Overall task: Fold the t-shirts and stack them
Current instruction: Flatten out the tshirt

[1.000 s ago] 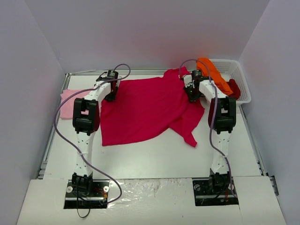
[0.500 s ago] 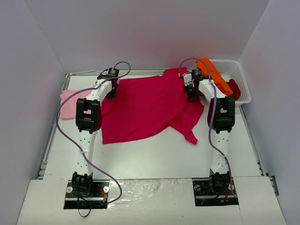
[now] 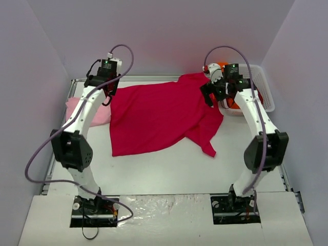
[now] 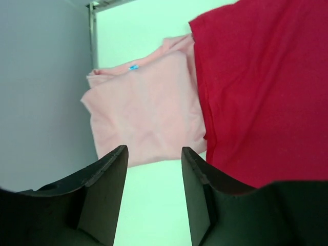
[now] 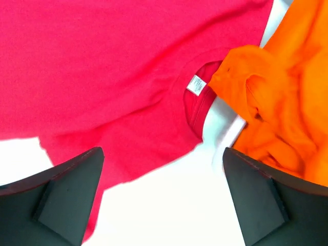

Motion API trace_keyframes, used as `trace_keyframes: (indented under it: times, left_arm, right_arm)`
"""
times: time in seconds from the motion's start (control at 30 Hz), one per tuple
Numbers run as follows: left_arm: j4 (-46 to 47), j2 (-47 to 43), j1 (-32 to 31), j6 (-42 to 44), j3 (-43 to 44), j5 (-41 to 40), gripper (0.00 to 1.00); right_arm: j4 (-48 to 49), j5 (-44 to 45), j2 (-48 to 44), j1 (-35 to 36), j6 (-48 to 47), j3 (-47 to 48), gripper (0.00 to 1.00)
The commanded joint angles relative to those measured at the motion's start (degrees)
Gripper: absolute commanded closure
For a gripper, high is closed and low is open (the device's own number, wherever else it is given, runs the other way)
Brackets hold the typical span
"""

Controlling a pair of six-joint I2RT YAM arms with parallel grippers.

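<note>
White table [image 3: 169,169], and your crimson shirt [image 3: 159,115] lies spread across its far half, rumpled at the right corner. Your left gripper [image 4: 154,200] hangs over the folded pink shirt [image 4: 148,107] at the table's left edge, fingers apart, holding nothing. Your right gripper [image 5: 164,195] hovers above the crimson collar, fingers wide and empty, with the orange shirt [image 5: 287,92] overlapping that collar beside the basket [image 3: 264,84].

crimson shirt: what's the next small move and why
Probably lower the right gripper to the rumpled near-right flap of the crimson shirt and pull it flat: that gripper and the left gripper are open and empty, and only that corner lies doubled over.
</note>
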Motion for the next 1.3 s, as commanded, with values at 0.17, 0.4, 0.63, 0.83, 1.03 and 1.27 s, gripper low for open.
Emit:
trace_keyframes:
  times: [0.17,0.4,0.63,0.83,1.03,1.27]
  left_arm:
    - [1.4,-19.3,-0.1,1.4,-21.8,-4.0,0.55]
    - [-0.2,-26.7,0.3,3.9,-32.7,-1.3,0.62]
    - [1.1,-29.6,2.0,3.6,-36.5,0.2,0.62]
    - [1.0,-29.6,3.6,3.3,-36.6,0.6,0.62]
    - [1.6,-30.2,4.6,3.5,-37.7,1.3,0.62]
    - [2.1,-30.4,5.1,3.6,-38.7,2.1,0.61]
  right_arm:
    - [-12.4,2.5,-13.9,11.4,-9.3,-18.7,0.35]
    - [-17.8,1.0,-17.1,13.7,-14.5,-27.6,0.43]
    - [-19.4,-0.8,-14.3,16.0,-17.8,-30.6,0.43]
    - [-18.6,-3.6,-8.4,17.2,-18.8,-27.9,0.44]
    - [-15.1,-2.7,-1.7,18.0,-18.5,-25.7,0.44]
    - [-10.7,1.7,2.8,17.9,-16.3,-25.2,0.41]
